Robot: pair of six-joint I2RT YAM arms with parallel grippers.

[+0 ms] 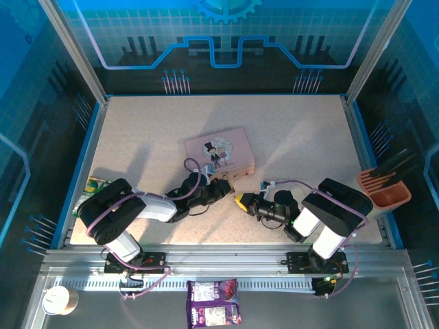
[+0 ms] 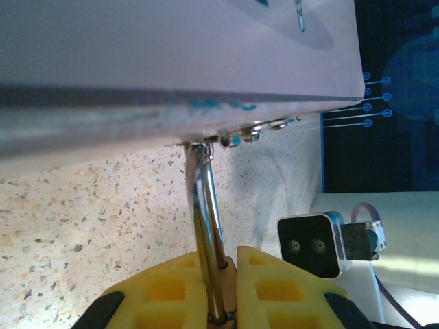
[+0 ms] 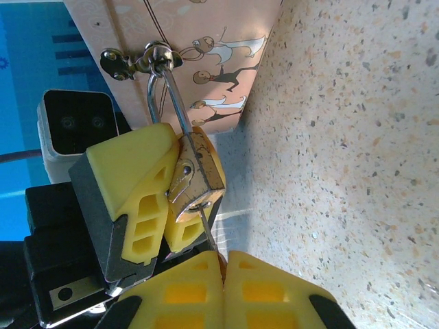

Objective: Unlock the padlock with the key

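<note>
The brass padlock (image 3: 200,170) hangs by its silvery shackle (image 3: 167,96) from the hasp (image 3: 140,58) of the pink tin (image 1: 219,151). My left gripper (image 2: 223,259) is shut on the padlock body (image 2: 233,291), with the shackle (image 2: 206,219) rising to the tin's edge. Its yellow fingers (image 3: 134,181) clamp the lock from the left in the right wrist view. The thin key (image 3: 208,229) runs from my right gripper (image 3: 224,259), shut on its head, up into the keyhole at the lock's bottom face. From above, both grippers (image 1: 223,186) (image 1: 242,201) meet just in front of the tin.
An orange-brown holder (image 1: 388,190) with dark tools stands at the right table edge. A green packet (image 1: 92,186) lies at the left edge. A snack pack (image 1: 214,301) and a paper cup (image 1: 57,299) sit in front of the near rail. Speckled tabletop (image 1: 302,137) stretches behind and right of the tin.
</note>
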